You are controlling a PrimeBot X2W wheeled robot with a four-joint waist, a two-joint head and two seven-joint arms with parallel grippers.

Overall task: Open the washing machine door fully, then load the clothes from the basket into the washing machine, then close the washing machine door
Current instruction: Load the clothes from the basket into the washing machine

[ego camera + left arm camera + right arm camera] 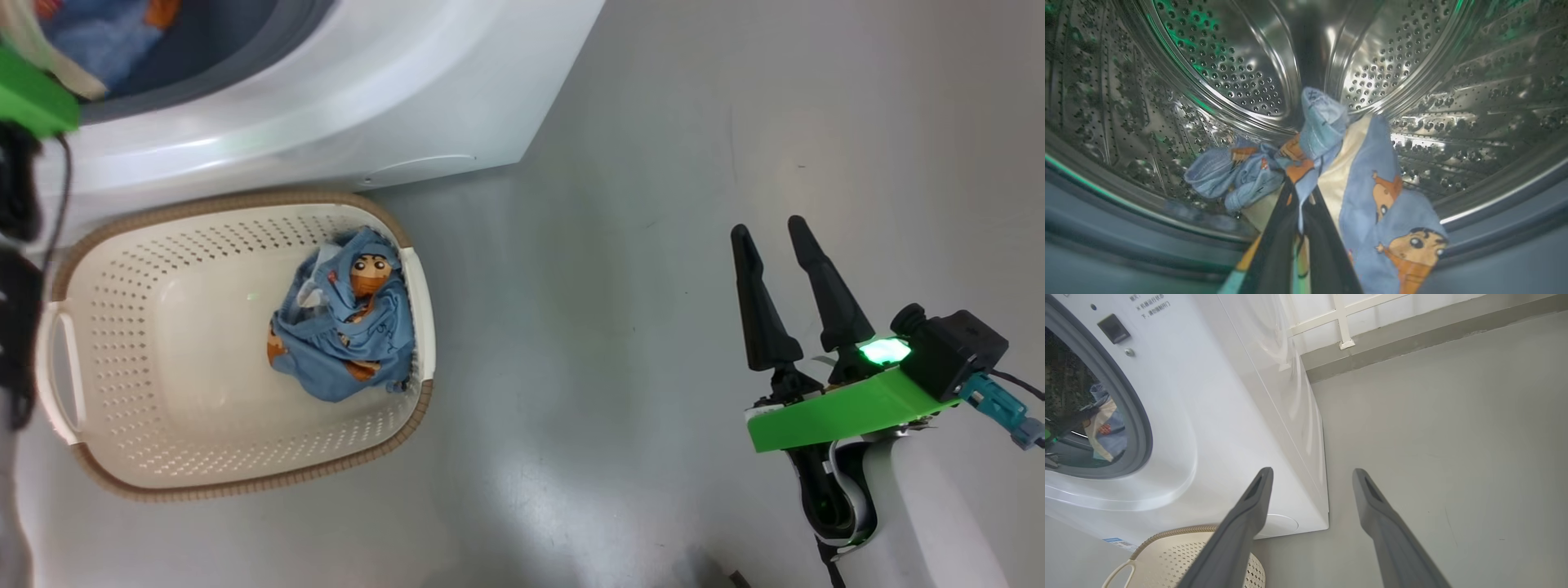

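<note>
Left fingers [1276,241] pinch a blue garment [1372,175] inside the drum [1229,61], ready to drop; the bundle [343,335] in the basket [163,367] lies at 9 o'clock from the spread right fingers [759,310]

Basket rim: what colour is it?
Brown, woven-look; the basket rim shows best in the head view.

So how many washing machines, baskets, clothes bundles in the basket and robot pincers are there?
Washing machine: 1
Basket: 1
Clothes bundle in the basket: 1
Pincers: 2, the left pincer and the right pincer
Total: 5
</note>
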